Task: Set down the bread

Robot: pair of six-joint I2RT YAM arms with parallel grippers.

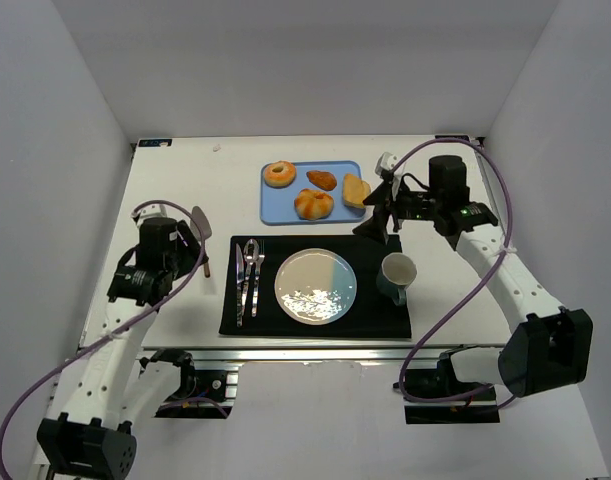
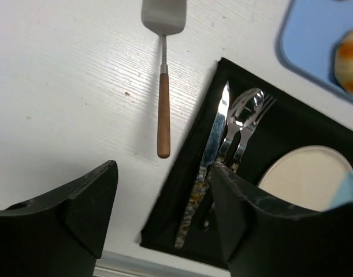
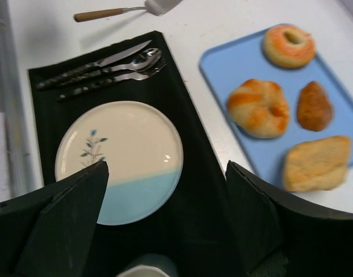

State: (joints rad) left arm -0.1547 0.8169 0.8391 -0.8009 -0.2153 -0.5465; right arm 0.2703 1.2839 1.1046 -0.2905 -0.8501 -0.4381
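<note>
Blue tray (image 1: 268,212), seen from overhead, is carrying the bread slice (image 1: 356,190) just beside our right pincer (image 1: 378,212), which is hovering at the tray's corner. Through the left wrist we are seeing our left pincer (image 2: 164,213) gaping wide and empty, a spatula (image 2: 163,115) lying ahead of it. Through the right wrist, the right pincer is spreading wide, empty, above the plate (image 3: 124,144), the bread slice resting ahead to its right on the tray.

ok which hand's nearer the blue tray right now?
Right. The right hand hovers just off the blue tray at its right edge, beside the bread slice. The left hand is across the table by the spatula, left of the placemat.
</note>
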